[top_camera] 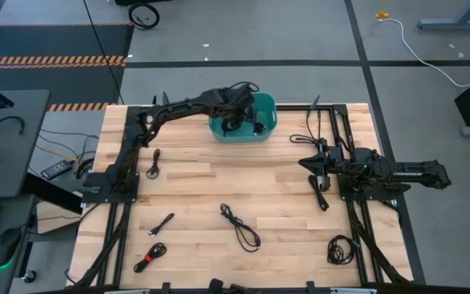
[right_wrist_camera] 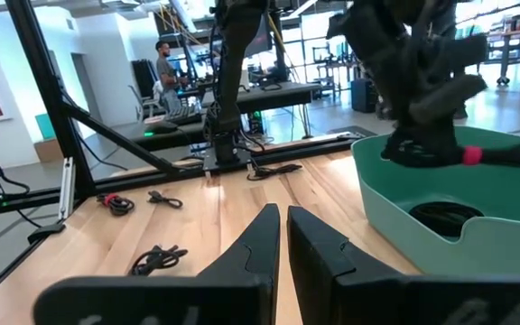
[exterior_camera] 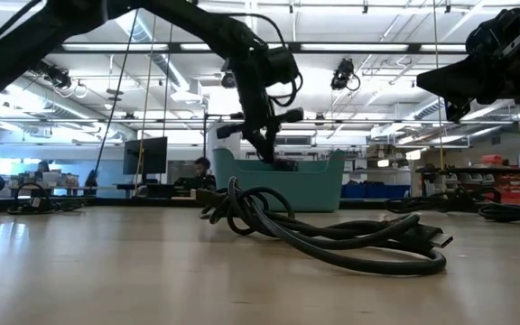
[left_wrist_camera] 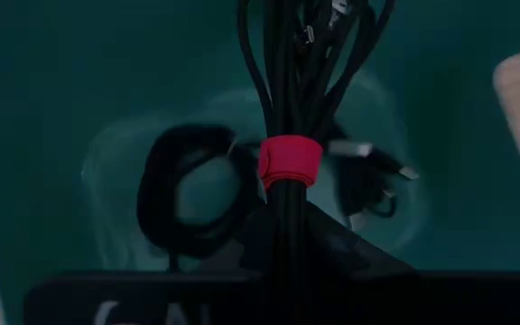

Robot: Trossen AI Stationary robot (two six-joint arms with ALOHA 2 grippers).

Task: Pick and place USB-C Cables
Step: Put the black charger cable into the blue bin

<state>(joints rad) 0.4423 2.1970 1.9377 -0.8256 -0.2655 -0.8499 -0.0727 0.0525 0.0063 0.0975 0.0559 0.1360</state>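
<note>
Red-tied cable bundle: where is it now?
In the left pincer, the red-tied cable bundle hangs over the teal bin at the table's far edge, above cables already inside.

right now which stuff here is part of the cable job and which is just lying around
Job:
- red-tied cable bundle held by left gripper over teal bin
- cables in the bin
- loose cable mid-table
- red-tied bundle at near edge
- right gripper, waiting at right side

Lying about:
- white cord on floor
- remote beside table
</note>
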